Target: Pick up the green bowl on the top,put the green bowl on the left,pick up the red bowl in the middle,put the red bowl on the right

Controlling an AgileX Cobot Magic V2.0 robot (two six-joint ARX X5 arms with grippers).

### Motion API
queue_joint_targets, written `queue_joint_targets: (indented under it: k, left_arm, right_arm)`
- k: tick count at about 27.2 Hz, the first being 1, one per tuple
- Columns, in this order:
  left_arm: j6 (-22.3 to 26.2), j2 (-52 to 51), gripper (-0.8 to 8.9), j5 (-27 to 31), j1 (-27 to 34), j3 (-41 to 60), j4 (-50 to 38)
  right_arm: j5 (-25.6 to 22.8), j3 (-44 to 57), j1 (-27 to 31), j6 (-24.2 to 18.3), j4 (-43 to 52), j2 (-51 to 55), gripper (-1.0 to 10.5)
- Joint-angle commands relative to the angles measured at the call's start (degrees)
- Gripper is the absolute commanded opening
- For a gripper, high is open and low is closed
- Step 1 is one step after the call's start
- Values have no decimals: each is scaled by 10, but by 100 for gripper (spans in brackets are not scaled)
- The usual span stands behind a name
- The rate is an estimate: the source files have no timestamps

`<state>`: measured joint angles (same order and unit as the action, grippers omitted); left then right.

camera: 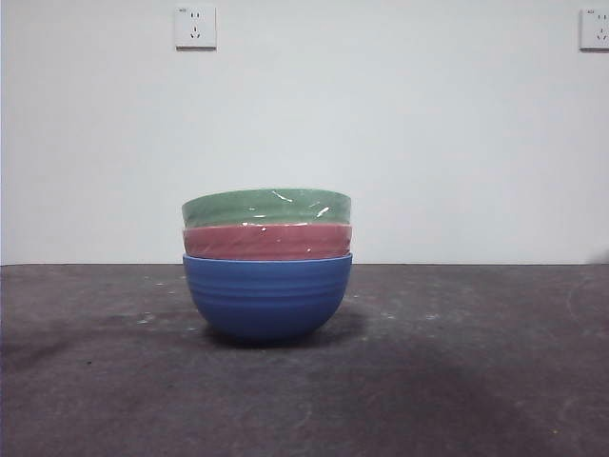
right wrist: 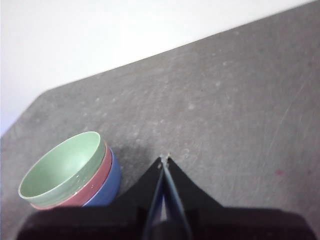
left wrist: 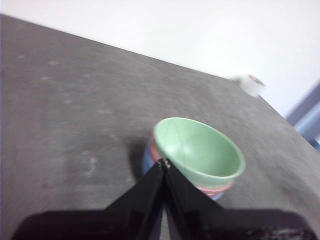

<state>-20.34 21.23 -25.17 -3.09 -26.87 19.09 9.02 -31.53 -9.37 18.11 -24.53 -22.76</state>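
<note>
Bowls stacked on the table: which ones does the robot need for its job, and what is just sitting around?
For the job:
green bowl, on top
red bowl, in the middle

Just there:
blue bowl, at the bottom
wall sockets
white roll at the table's far edge

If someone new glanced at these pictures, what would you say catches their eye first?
The stack of three nested bowls in the middle of the dark table: the green bowl on top, the red bowl beneath it, and a blue bowl at the bottom. Next, in the wrist views, each arm's end effector, left and right, is shut and holds nothing, above the table near the stack.
</note>
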Motion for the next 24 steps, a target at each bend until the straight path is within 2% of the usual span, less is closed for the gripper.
queue_joint_targets:
  k: [1,7,13,16,18,19,20,24]
  left_arm:
    - [63,49,-7,-38,1,-46,15]
    - [159,150,-6,-118,0,-142,80]
    - [233,236,-3,-160,-15,-225,195]
    - [251,258,24,-157,-28,-250,229]
    - [251,267,179,-153,-38,-257,229]
    - [250,268,296,-153,-45,-259,225]
    - [250,268,328,-150,-52,-259,216]
    - [249,309,328,-141,-98,-273,184]
  right_arm:
    - [1,-56,-1,-71,-22,-43,-2]
    - [3,-171,-1,-182,-103,-139,-1]
    - [99,-259,-1,-270,-208,-223,1]
    - [106,-272,-1,-282,-227,-244,34]
    - [106,-272,-1,-282,-227,-250,175]
    - [106,-272,-1,-281,-227,-253,268]
    - [106,-272,-1,-280,-226,-255,312]
    - [107,-272,-4,-273,-218,-265,317]
